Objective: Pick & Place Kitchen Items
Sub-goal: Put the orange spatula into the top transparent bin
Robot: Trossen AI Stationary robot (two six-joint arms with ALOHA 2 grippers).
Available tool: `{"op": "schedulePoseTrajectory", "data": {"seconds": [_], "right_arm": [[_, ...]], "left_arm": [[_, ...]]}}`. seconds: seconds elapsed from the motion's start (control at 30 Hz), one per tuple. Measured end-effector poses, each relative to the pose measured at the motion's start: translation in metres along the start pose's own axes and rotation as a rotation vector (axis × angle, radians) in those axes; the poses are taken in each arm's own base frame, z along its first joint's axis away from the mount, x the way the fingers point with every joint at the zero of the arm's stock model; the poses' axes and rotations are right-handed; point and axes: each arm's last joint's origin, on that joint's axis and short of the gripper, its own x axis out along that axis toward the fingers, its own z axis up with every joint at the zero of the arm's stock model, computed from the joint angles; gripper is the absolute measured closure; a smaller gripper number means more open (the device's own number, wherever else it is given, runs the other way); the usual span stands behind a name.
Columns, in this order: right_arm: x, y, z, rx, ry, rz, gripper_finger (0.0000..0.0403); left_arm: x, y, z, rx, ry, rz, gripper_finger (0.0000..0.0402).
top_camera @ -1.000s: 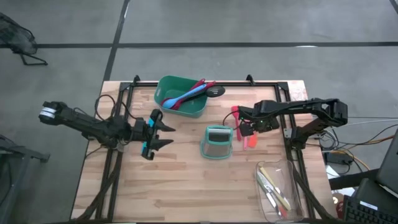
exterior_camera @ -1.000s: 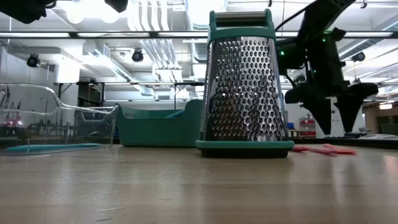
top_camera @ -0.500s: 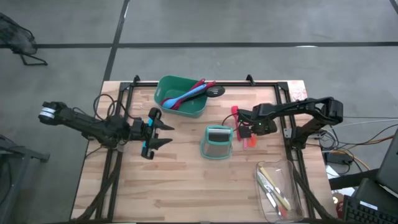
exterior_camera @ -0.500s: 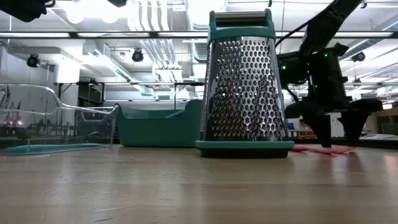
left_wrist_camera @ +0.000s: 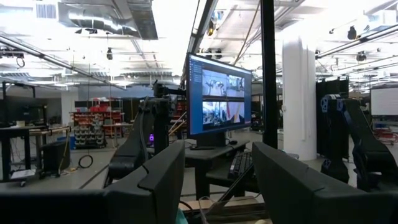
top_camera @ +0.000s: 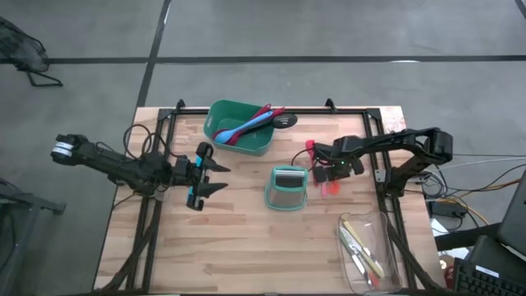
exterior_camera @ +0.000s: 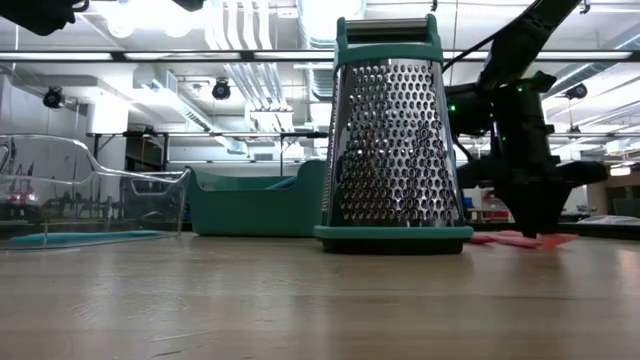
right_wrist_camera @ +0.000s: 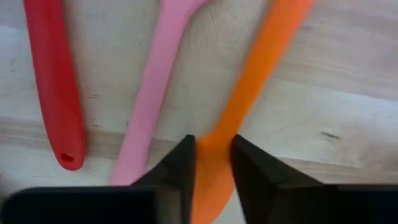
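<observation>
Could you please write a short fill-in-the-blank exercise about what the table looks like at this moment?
1. The right gripper has its fingers on either side of the ____ spatula.
2. The grater stands ____ on the table.
3. The blue spoon lies in the ____ tub.
4. The left gripper is ____.

Missing words: orange; upright; green; open

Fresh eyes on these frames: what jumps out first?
The teal-framed metal box grater stands upright mid-table and fills the low view. Just beside it, the right gripper is down at the wooden tabletop, its fingers pinching the orange silicone spatula, which lies next to a pink spatula and a red spatula. The left gripper hangs open on the table's left side.
</observation>
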Motion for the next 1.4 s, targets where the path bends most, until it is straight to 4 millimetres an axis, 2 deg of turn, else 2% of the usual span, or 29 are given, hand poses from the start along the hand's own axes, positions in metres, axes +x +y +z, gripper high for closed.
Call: {"op": "schedulePoseTrajectory", "data": {"seconds": [0.1, 0.2, 0.47, 0.8, 0.97, 1.4], "right_arm": [[-0.001, 0.0, 0.0, -0.033, -0.003, -0.003, 0.0362], [-0.007, 0.001, 0.0, -0.059, -0.019, -0.003, 0.0386], [-0.034, 0.001, -0.003, -0.108, -0.081, 0.054, 0.0397], [-0.038, 0.003, -0.011, -0.099, -0.058, 0.087, 0.0393], [-0.037, 0.007, -0.02, -0.151, -0.04, 0.091, 0.0355], [-0.025, 0.006, -0.03, -0.076, -0.073, 0.011, 0.0183]], "left_arm": [[0.0, 0.0, 0.0, 0.0, 0.003, 0.0, 0.0209], [0.0, 0.0, -0.001, -0.003, 0.009, 0.0, 0.0209], [0.0, 0.0, -0.001, -0.004, 0.01, 0.003, 0.0209], [0.0, 0.0, -0.002, -0.004, 0.018, 0.004, 0.0209], [0.0, 0.0, -0.003, -0.007, 0.023, 0.004, 0.0209], [0.0, 0.0, -0.003, -0.022, 0.026, 0.004, 0.0209]]}}
